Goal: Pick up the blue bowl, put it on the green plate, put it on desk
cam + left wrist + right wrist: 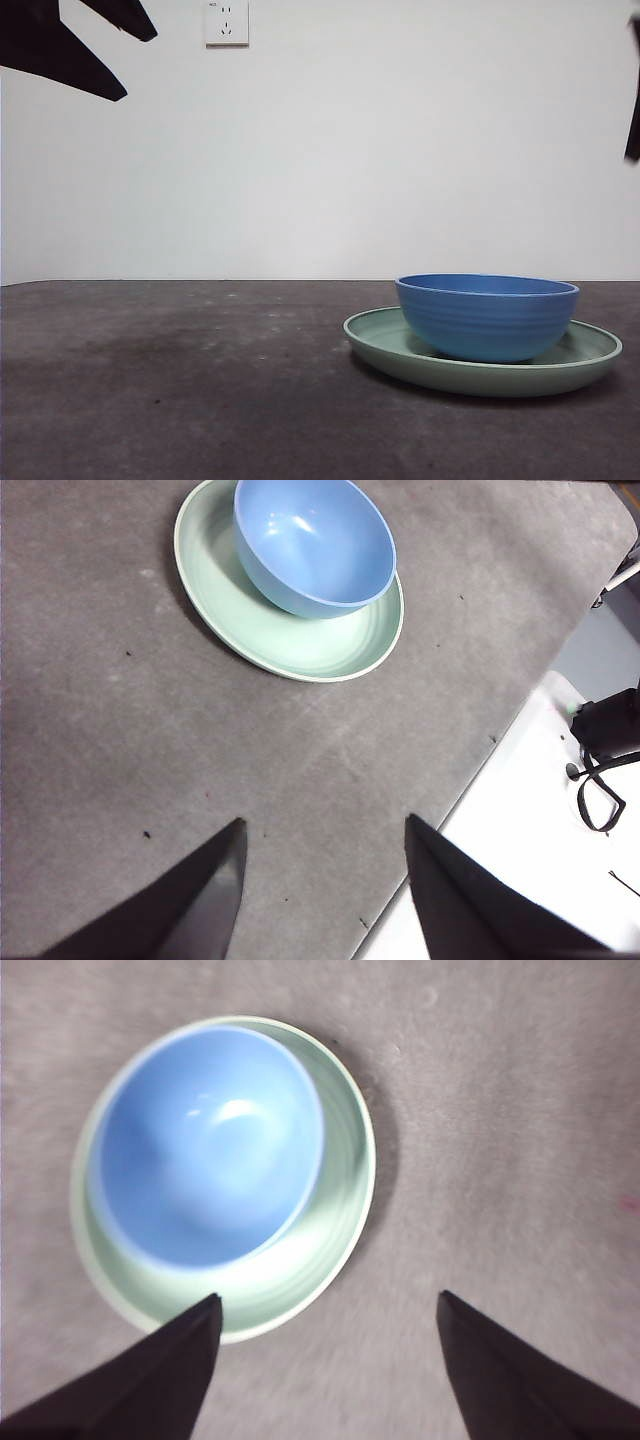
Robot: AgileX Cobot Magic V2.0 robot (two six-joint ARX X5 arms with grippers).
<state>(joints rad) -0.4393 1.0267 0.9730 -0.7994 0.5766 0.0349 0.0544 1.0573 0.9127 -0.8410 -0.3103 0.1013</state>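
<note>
**Bowl sits on plate; right gripper is the nearer one**

Your bowl [487, 316] rests upright inside the plate [585, 350], off-centre, so a wide crescent of bare plate shows on one side. The plate lies flat on the desk [180, 380]. Nothing is touching either one.

Your right gripper [325, 1360] hangs directly above the plate's edge, jaws spread wide and empty, the bowl just ahead of them and filling much of that wrist view. Your left gripper [325, 885] is also spread and empty, but stands well apart from the dishes, over bare desk near the table's edge.

Judging by this, the stacking step looks done and lifting the bowl off to the desk remains. The right arm is better placed. The bowl is round, so no axis matters; bring one jaw inside the rim and one outside, on the side nearest the jaws.
</note>
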